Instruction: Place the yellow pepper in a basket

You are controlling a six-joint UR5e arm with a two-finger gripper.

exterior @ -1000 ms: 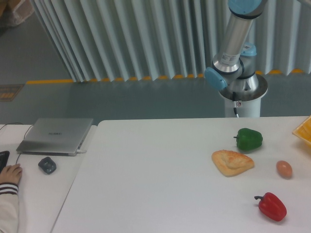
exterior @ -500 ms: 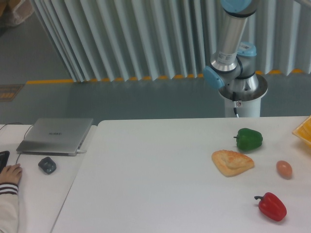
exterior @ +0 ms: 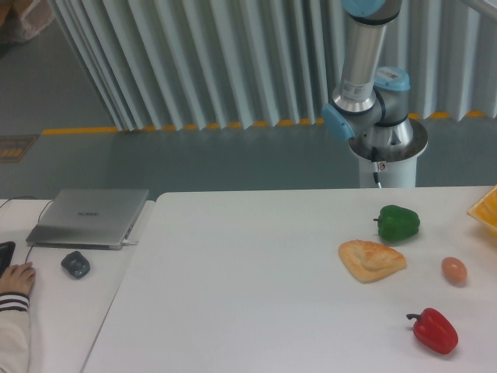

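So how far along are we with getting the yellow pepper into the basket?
Nothing confirmable as done. No yellow pepper shows anywhere; the table holds only the green pepper, bread piece, egg and red pepper. Just the basket corner shows at the right edge, its inside cut off. The hand is out of frame, so whether it carries the pepper is unknown.

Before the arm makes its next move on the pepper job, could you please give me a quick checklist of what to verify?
1. Yellow pepper located: not ok, none in view.
2. Basket located: ok, only its corner shows at the table's right edge.
3. Gripper fingers visible: not ok, only the arm near its base shows.
4. Lookalikes told apart: ok, green pepper and red pepper lie on the table.
5. Person's hand clear of arm: ok, far left.
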